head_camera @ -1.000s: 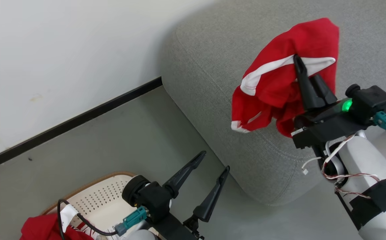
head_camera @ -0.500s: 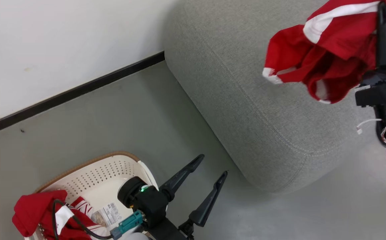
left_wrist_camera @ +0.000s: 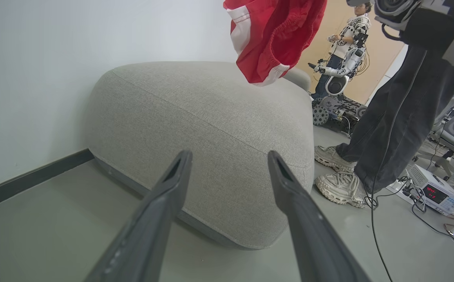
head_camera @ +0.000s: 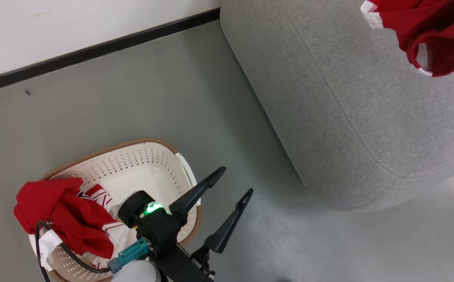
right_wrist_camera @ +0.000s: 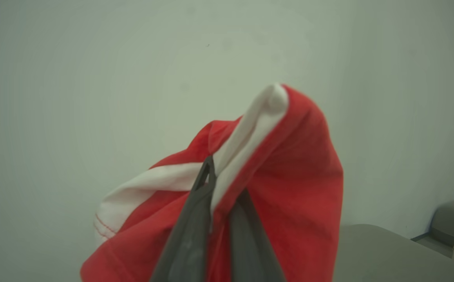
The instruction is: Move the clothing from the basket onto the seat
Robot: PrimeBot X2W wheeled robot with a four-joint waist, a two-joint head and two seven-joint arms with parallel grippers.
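cream basket (head_camera: 160, 156) on floor, red clothing (head_camera: 68, 219) bunched inside

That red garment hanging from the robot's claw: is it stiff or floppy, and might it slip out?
Probably very floppy: the clothing droops in loose folds from the right gripper. It is likely light for its size, since a pinch on one bunched fold seems to carry all of it. Slipping looks unlikely, as the fabric appears matte and thickly gathered where it is pinched.
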